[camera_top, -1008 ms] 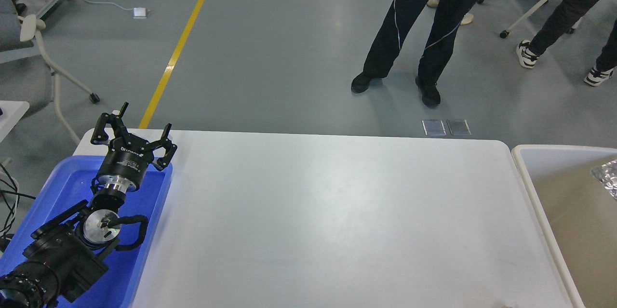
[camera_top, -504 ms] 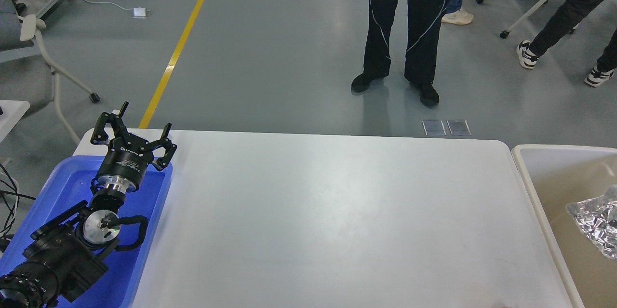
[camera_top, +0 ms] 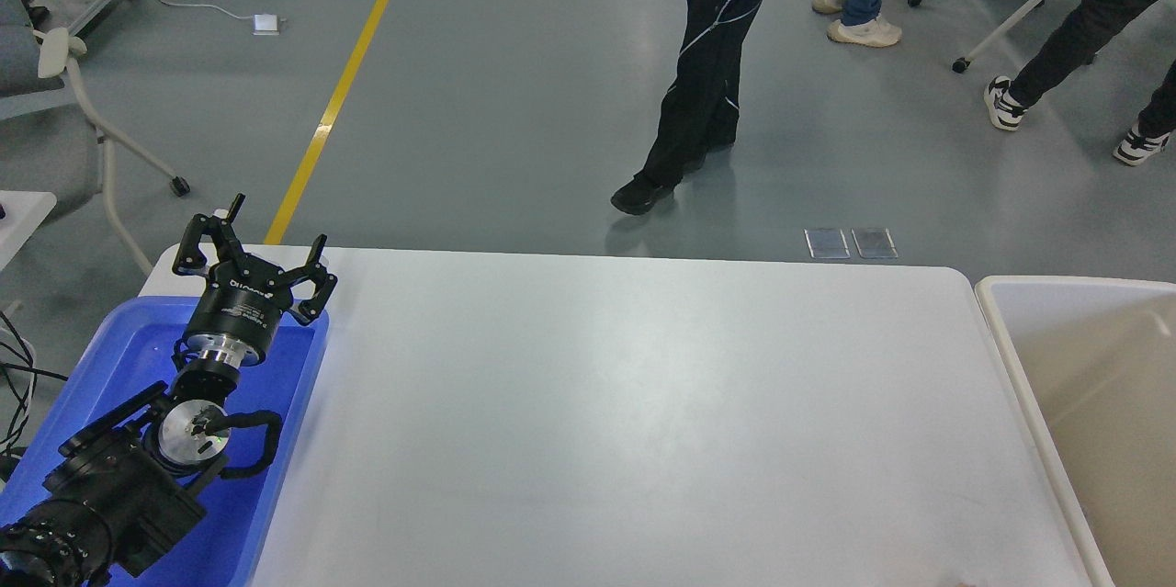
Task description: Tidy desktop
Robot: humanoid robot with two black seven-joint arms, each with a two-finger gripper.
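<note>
The desktop (camera_top: 643,403) is a wide white tabletop with rounded corners, and nothing lies on its bare surface. My left gripper (camera_top: 253,242) hovers over the far end of the blue tray (camera_top: 119,357) at the desktop's left edge. Its fingers are spread apart and hold nothing. My right arm and gripper are out of view.
A cream-rimmed beige bin (camera_top: 997,311) stands against the desktop's right end; its visible inside shows nothing. People (camera_top: 698,73) stand and walk on the grey floor beyond the far edge. A chair (camera_top: 55,82) stands at the far left.
A crumpled silver foil piece seen in the bin has dropped out of view. The person in black trousers has stepped left. My left arm has not moved.
</note>
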